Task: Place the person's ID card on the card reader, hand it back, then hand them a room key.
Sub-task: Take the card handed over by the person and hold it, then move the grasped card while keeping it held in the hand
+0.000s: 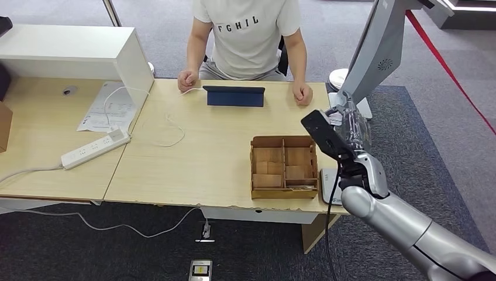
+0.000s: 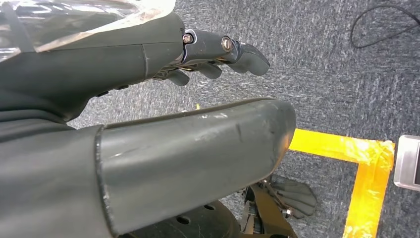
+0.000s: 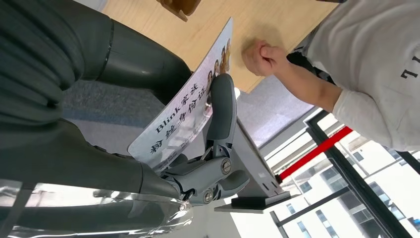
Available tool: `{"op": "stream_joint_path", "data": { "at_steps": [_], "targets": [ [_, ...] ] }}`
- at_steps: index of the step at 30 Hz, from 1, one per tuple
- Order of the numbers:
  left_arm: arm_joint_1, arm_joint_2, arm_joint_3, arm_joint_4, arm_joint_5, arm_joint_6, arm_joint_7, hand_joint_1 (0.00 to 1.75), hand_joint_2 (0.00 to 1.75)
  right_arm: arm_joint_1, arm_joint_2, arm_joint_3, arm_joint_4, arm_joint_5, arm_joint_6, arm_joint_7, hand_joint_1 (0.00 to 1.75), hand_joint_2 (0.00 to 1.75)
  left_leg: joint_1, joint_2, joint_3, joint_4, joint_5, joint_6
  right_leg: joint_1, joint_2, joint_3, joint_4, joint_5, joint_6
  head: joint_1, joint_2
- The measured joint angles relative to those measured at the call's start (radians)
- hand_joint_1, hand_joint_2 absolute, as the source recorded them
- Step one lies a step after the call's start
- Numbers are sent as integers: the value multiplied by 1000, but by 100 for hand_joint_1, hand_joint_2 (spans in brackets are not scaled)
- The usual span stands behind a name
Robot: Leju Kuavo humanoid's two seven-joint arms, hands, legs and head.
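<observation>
The ID card (image 3: pixel 185 111) is held in the right hand (image 3: pixel 198 148), pinched between the thumb and a dark finger (image 3: pixel 221 106), as the right wrist view shows. In the head view the right hand (image 1: pixel 345 132) is raised off the right end of the worktop (image 1: pixel 193 164), beyond the compartmented wooden box (image 1: pixel 284 167) and near the person's fist (image 1: pixel 302 93). The left hand (image 2: pixel 148 114) hangs over grey carpet and yellow floor tape (image 2: pixel 366 168); its fingers (image 2: pixel 233 49) are curled in and nothing is seen in them.

The grip is judged slight: the card is caught near one edge, with most of it standing free. A quick turn of the wrist could let it pivot or slip out, and it would then fall to the floor beside the worktop, hard to recover. The person's fist is closed, so a handover into it could miss unless it is opened first. The slanted grey stand (image 1: pixel 374 52) is close to the raised hand and could be struck during a reach. A pale flat device (image 1: pixel 329 186) lies at the worktop edge beside the box; whether it is the card reader cannot be told, and a wrong placement could follow.

On the card, "Blink" is read, followed by Chinese characters, apparently 粉丝身份证, with small portraits at its far end. The person's shirt (image 1: pixel 245 35) bears "FGHIL".
</observation>
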Motion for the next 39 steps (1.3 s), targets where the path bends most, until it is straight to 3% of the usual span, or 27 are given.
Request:
{"op": "stream_joint_path", "data": {
  "at_steps": [21, 39],
  "targets": [
    [0, 1, 0, 0, 17, 18, 4, 0, 0, 69, -61, 16, 54, 1, 12, 35, 175, 175, 0, 0, 0, 0, 0, 0, 0, 0, 0, 0, 0, 0, 0, 0],
    [-1, 2, 0, 0, 12, 38, 2, 0, 0, 127, -46, 37, 131, -30, 29, -5, 175, 175, 0, 0, 0, 0, 0, 0, 0, 0, 0, 0, 0, 0, 0, 0]
  ]
}}
